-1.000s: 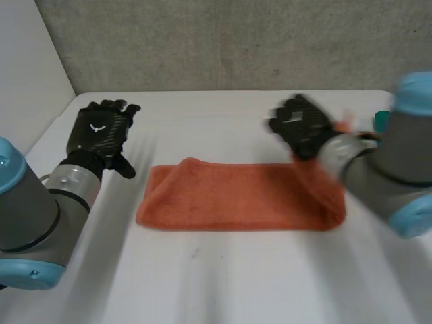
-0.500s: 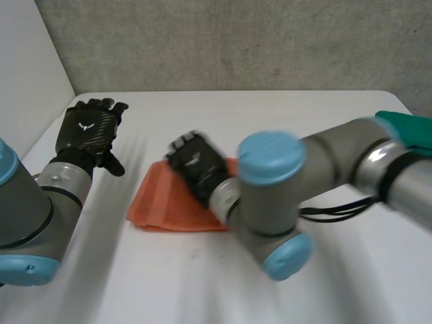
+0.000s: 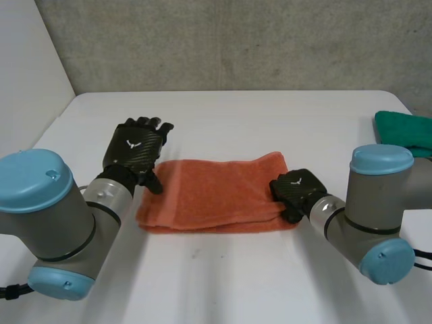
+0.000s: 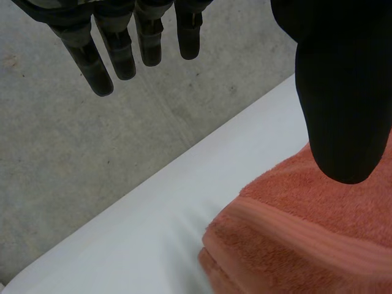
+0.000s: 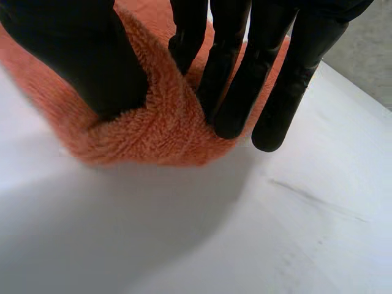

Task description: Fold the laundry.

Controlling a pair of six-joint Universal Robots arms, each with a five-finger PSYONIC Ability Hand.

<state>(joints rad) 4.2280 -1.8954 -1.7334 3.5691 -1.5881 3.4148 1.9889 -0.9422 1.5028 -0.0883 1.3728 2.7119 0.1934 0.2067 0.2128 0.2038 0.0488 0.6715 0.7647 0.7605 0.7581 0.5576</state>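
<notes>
Where the right hand [image 3: 295, 192] pinches, the orange towel [image 3: 212, 196] bunches.

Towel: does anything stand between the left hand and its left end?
Nothing visible does. The left hand is open and hovers at the far left corner of the towel, with its thumb over the cloth. The right hand pinches the towel's right end.

place: robot lab, test bench | far: bare grey concrete wall [image 3: 236, 40] | left: plain white panel [image 3: 27, 61] | bench: white table [image 3: 223, 283] | rig: left arm [image 3: 47, 216] and right arm [image 3: 374, 209], grey joints, light-blue caps, near side | props: orange towel [image 3: 216, 192] mid-table, green cloth [image 3: 405, 131] far right
</notes>
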